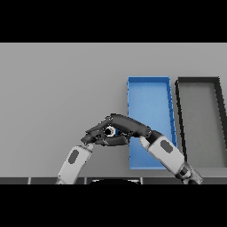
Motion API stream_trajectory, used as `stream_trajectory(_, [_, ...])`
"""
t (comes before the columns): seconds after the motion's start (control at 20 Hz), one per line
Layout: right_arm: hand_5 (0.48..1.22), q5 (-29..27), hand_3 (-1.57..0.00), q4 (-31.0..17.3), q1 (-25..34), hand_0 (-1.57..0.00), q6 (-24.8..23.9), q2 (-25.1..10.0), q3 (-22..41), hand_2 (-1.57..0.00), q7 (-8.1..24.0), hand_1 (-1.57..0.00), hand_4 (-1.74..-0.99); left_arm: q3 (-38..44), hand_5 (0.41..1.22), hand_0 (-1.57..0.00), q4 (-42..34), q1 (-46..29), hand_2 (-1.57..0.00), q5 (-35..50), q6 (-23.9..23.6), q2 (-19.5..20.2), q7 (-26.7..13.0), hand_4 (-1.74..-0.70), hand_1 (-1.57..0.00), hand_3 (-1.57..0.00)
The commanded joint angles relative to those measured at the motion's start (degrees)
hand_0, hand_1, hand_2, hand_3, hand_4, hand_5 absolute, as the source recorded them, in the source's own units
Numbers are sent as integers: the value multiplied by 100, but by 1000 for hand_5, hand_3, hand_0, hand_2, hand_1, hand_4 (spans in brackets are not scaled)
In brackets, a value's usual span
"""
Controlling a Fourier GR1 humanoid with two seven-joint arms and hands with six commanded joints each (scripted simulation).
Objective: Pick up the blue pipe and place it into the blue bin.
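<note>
Grey table (57, 88) fills the view, plain and flat; on its right half lie two long trays side by side, the blue bin (149, 95) nearer the middle and a dark grey bin (198, 119) just beside it on the right, the two close but apart; both run lengthwise away from the robot.

Both hands meet just left of the blue bin's left wall, low in the scene; the right hand (128, 125) reaches in from the lower right, its forearm crossing over the near part of the blue bin and hiding part of the bin's floor; its fingers curl round the blue pipe (111, 131), of which only a small blue patch and a pale ring show between the dark fingers. The left hand (95, 136) comes up from the lower left and lies against the right one; whether its fingers are closed or relaxed cannot be told, since the hands overlap.

The pipe is outside the blue bin, beside its left wall.
</note>
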State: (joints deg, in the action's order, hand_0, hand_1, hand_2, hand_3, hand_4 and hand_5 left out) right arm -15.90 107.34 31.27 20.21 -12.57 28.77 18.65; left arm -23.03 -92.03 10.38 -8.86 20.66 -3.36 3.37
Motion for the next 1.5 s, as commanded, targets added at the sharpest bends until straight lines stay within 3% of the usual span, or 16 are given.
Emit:
stream_trajectory(0.0, [1205, -8, -1553, 35, -15, -1561, -72, -17, 13, -1561, 48, -1561, -1736, 55, 1221, -935, 9, 82, -827, -11, 175, 66, -61, -1372, -858, -746])
stream_trajectory(0.1, [1211, -56, -1559, 8, 88, -1565, -140, -17, -9, -1565, 397, -1565, -1738, 13, 1221, -598, 55, 91, -529, -178, 387, 41, -130, -1206, -549, -477])
stream_trajectory(0.15, [1213, -19, -1562, 37, 67, -1566, -166, 18, 29, -1566, 427, -1566, -1738, 27, 1132, -478, 23, 54, -423, -284, 440, 70, -84, -1136, -439, -381])
stream_trajectory(0.25, [1216, 16, -1565, 41, 67, -1568, -176, -19, 6, -1568, 302, -1568, -1739, 101, 938, -306, -101, 52, -270, -279, 462, 10, -517, -1047, -281, -244])
stream_trajectory(0.4, [1218, 146, -1568, 49, -3, -1569, -255, 8, 105, -1569, 226, -1569, -1740, 160, 704, -156, 27, 81, -138, -246, 415, -75, -766, -980, -143, -124])
stream_trajectory(0.6, [1220, -90, -1570, 19, 25, -1570, -277, 1, 36, -1570, 260, -1570, -1741, 197, 538, -63, 80, 19, -56, -274, 357, -55, -786, -955, -58, -50])
stream_trajectory(0.7, [1220, -391, -1570, 51, 9, -1571, -278, -20, -73, -1571, 186, -1571, -1741, 161, 495, -40, 132, 30, -35, -361, 295, -96, -833, -938, -37, -32])
stream_trajectory(0.85, [1221, -1072, -1571, 144, 274, -1571, -597, 55, -285, -1571, 653, -1571, -1741, 115, 474, -20, 113, -71, -18, -420, 277, -60, -734, -916, -18, -16])
stream_trajectory(1.1, [1221, -2372, -1571, -1, 1538, -1571, -994, -173, -1008, -1571, 1204, -1571, -1741, 221, 445, -6, 185, 49, -5, -341, 373, 18, -810, -906, -5, -5])
stream_trajectory(1.2, [1221, -2763, -1571, -228, 2046, -1571, -1005, -322, -1357, -1571, 1033, -1571, -1741, 142, 437, -3, 177, 3, -3, -352, 352, -93, -907, -906, -3, -3])
stream_trajectory(1.35, [1221, -2521, -1571, -684, 2672, -1571, -1522, -704, -1799, -1571, 827, -1571, -1741, 155, 432, -1, 95, -10, -1, -332, 374, -62, -1026, -902, -1, -1])
stream_trajectory(1.45, [1221, -2340, -1571, -1125, 2910, -1571, -1620, -994, -2043, -1571, 787, -1571, -1741, 186, 428, 0, 24, -5, 0, -354, 368, 12, -1042, -892, 0, 0])
